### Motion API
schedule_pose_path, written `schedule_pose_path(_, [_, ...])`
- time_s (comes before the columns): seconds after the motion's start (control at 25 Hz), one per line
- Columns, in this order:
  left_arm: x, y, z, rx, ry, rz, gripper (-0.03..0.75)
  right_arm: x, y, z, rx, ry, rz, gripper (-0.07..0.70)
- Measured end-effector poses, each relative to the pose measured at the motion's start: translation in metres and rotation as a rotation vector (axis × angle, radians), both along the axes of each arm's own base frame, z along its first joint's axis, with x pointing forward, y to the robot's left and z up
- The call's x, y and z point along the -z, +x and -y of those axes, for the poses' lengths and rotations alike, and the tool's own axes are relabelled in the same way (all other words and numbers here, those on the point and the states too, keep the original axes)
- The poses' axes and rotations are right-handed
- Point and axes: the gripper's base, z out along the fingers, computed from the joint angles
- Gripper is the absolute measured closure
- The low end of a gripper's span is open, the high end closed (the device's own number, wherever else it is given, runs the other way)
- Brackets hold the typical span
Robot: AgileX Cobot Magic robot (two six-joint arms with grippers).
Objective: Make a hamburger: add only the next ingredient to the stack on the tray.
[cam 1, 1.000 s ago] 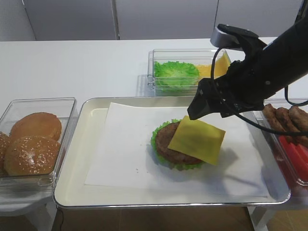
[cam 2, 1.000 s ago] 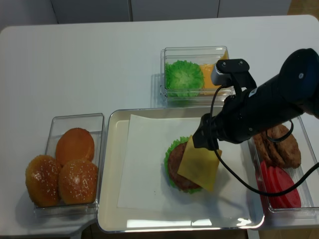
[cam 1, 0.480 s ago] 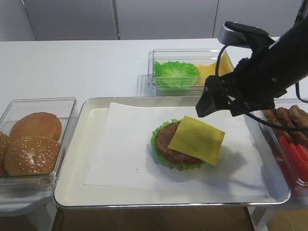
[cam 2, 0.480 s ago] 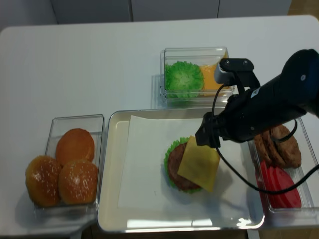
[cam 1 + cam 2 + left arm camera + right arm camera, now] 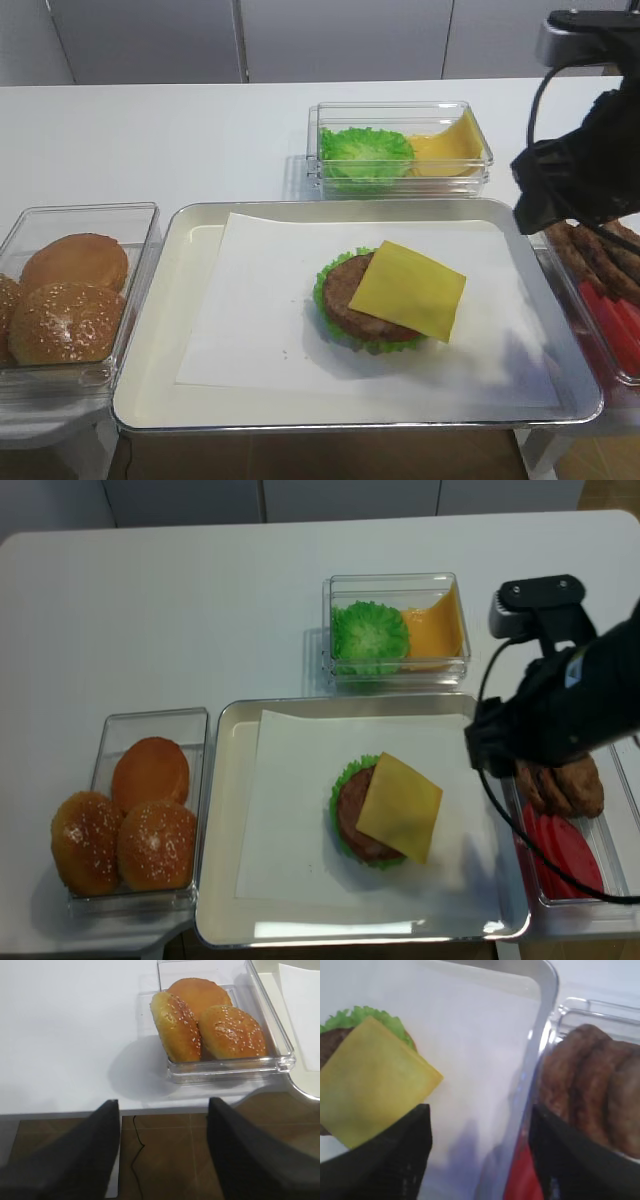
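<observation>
Cheese slice [image 5: 407, 290] lying flat on the stack [image 5: 372, 300], corner-on, covering the right part of the brown patty and overhanging the lettuce frill to the right. Stack near the middle of the tray [image 5: 150, 300], on the white paper [image 5: 260, 310]. Right gripper [image 5: 480, 1160] apart from the cheese, above the tray's right rim, jaws spread with nothing between them; one finger over the paper, the other over the bin of loose patties [image 5: 590, 1095]. Left gripper [image 5: 162, 1160] at the near left, past the table edge, jaws likewise parted and empty, just near of the bun bin [image 5: 220, 1025]. Lettuce and spare cheese bin [image 5: 400, 150] at the far side.
</observation>
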Motion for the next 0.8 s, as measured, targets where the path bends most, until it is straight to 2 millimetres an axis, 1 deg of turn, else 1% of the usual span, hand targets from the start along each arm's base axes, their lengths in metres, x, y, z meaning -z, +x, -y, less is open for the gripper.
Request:
schedule_pose_path(0.16, [0.000, 0.000, 0.000, 0.000, 0.000, 0.000, 0.304, -0.014, -0.018, 0.015, 0.038, -0.088, 0.000, 0.239])
schedule_pose_path(0.24, [0.000, 0.000, 0.000, 0.000, 0.000, 0.000, 0.304, -0.023, -0.028, 0.021, 0.055, -0.111, 0.013, 0.255])
schedule_pose_path(0.4, [0.000, 0.000, 0.000, 0.000, 0.000, 0.000, 0.304, -0.037, -0.054, 0.032, 0.069, -0.114, 0.053, 0.263])
schedule_pose_path(0.72, [0.000, 0.000, 0.000, 0.000, 0.000, 0.000, 0.304, -0.049, -0.115, 0.051, 0.069, -0.086, 0.103, 0.265])
schedule_pose_path(0.8, [0.000, 0.000, 0.000, 0.000, 0.000, 0.000, 0.304, -0.049, -0.131, 0.057, 0.062, -0.081, 0.131, 0.265])
